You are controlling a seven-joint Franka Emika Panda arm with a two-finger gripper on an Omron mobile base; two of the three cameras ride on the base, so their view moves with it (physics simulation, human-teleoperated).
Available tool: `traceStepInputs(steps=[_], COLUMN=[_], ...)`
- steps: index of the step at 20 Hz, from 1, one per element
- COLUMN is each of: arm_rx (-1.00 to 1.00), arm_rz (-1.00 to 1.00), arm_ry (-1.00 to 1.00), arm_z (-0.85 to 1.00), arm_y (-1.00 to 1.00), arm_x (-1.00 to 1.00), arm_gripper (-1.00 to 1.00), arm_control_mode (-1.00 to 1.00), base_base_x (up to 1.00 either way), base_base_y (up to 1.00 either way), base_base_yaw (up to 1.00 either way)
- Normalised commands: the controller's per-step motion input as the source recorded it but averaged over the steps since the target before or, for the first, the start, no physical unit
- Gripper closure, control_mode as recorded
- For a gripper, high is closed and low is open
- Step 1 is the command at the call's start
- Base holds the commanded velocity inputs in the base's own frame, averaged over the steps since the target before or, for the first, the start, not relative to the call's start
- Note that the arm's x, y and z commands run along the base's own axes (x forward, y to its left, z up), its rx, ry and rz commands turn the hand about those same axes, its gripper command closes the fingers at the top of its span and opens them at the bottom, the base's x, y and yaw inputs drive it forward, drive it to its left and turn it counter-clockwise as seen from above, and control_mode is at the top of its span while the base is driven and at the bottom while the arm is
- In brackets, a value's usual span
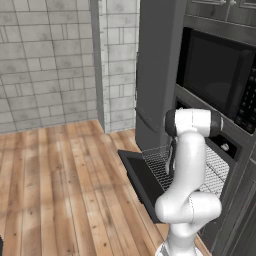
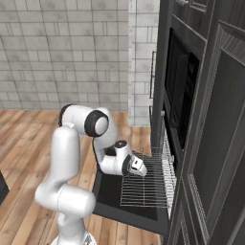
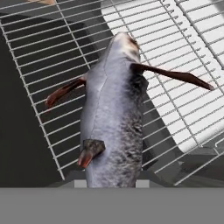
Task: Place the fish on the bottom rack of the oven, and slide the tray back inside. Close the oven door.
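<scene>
Wood-plank floor (image 1: 55, 185) and grey tiled wall (image 1: 45, 65) for a backdrop, with dark cabinetry to one side. Shows the oven door (image 1: 142, 182) dropped flat and fully open, presumably to give room for loading. Has the bottom rack (image 2: 148, 189) drawn out of the oven (image 1: 227, 150) and lying directly above the oven door, covering much of the panel, so that a load can go down from overhead instead of being pushed into the dark cavity. Reaches out over the oven door with the fingers (image 2: 141, 170) aimed down at the wires. Pinches the fish (image 3: 111, 118) by its tail end, as far as can be judged: runs the grey body straight out from between the fingers, though hides most of both tips behind it. Keeps the fish lengthwise over the rack, above the oven door, head toward the side away from the hand, red-brown fins spread to either side. Cannot tell whether the belly already touches the wires or hangs just clear of them. Looks like the placing step, not yet finished: calls next for a settle onto the grid and a release, then a push of the rack back in, then a lift of the oven door. Risks a fin catching between wires, or the fish rolling off the near edge onto the oven door.
</scene>
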Motion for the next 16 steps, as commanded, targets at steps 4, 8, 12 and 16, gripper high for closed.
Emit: traceStepInputs(steps=[4, 8, 12, 16], arm_rx=[0.00, 0.01, 0.03, 0.07], arm_rz=[0.00, 0.02, 0.05, 0.07], arm_ry=[0.00, 0.00, 0.00, 0.00], arm_z=[-0.17, -0.16, -0.20, -0.24], arm_y=[-0.06, -0.06, -0.14, -0.30], arm_x=[0.28, 0.29, 0.37, 0.35], arm_gripper=[1.00, 1.00, 1.00, 1.00], arm_control_mode=[-1.00, -1.00, -1.00, -1.00], base_base_x=[0.00, 0.00, 0.00, 0.00], base_base_y=[0.00, 0.00, 0.00, 0.00], base_base_yaw=[0.00, 0.00, 0.00, 0.00])
